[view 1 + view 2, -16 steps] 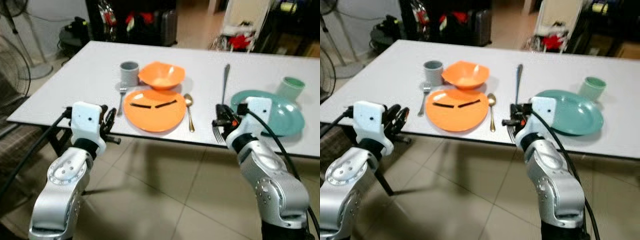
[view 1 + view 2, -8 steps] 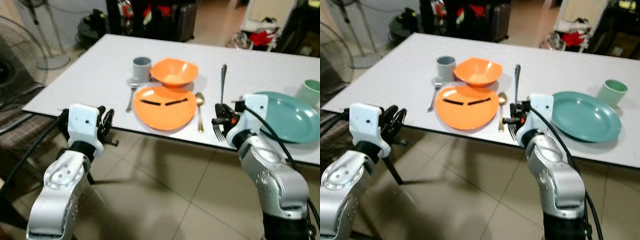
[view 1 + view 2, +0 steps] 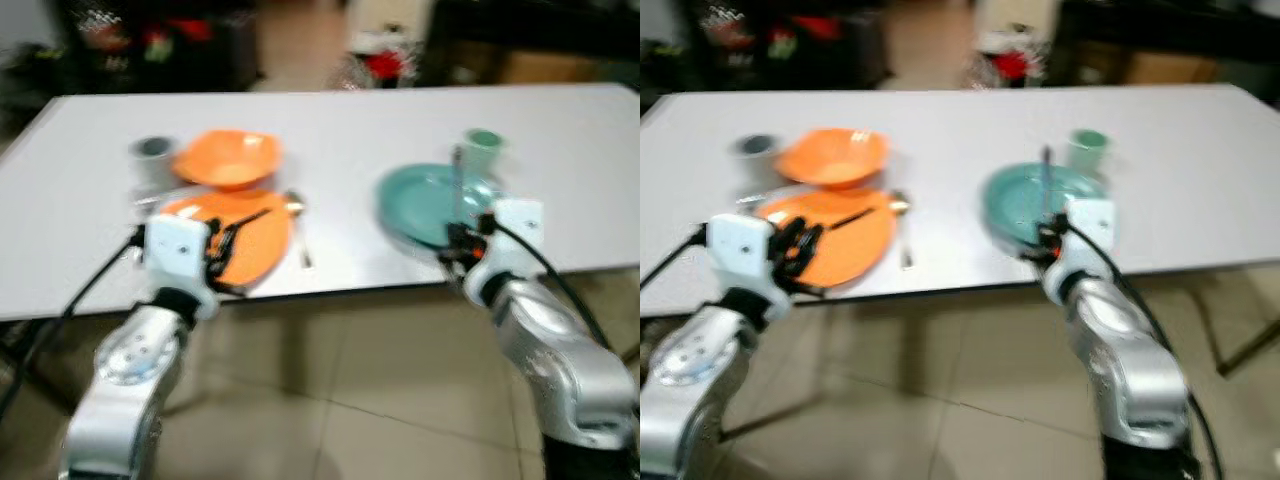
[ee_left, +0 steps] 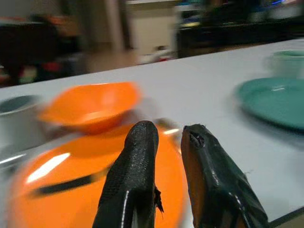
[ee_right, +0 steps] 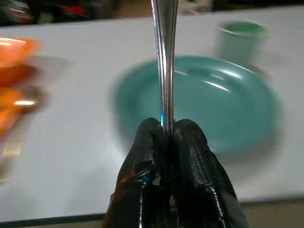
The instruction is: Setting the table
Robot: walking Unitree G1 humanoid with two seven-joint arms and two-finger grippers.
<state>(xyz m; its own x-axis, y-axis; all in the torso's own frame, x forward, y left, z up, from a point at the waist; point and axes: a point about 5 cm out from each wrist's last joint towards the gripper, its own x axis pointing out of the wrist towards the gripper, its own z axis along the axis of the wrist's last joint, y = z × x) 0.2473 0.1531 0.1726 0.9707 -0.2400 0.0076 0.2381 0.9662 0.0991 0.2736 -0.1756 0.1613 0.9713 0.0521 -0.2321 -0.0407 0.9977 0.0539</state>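
Observation:
My right gripper [image 3: 458, 247] is shut on a silver fork [image 3: 457, 190] and holds it by the tine end, the handle [image 5: 164, 47] pointing away over the teal plate [image 3: 420, 205]. It hovers at the table's near edge, just in front of that plate. A teal cup [image 3: 483, 150] stands behind the plate. To the left lies an orange plate [image 3: 250, 240] with short black strips on it; behind it are an orange bowl [image 3: 228, 158] and a grey cup [image 3: 152, 156]. My left gripper [image 4: 168, 135] is partly open and empty, at the near edge before the orange plate. The eye views are blurred.
A spoon [image 3: 298, 232] lies right of the orange plate. The white table [image 3: 340, 120] has bare room between the two place settings and at the far side. Dark furniture and clutter stand beyond the table. Tiled floor lies below my arms.
The whole view has swung right along the table. My right gripper with the fork now stands before the teal plate instead of left of it; my left gripper now fronts the orange plate.

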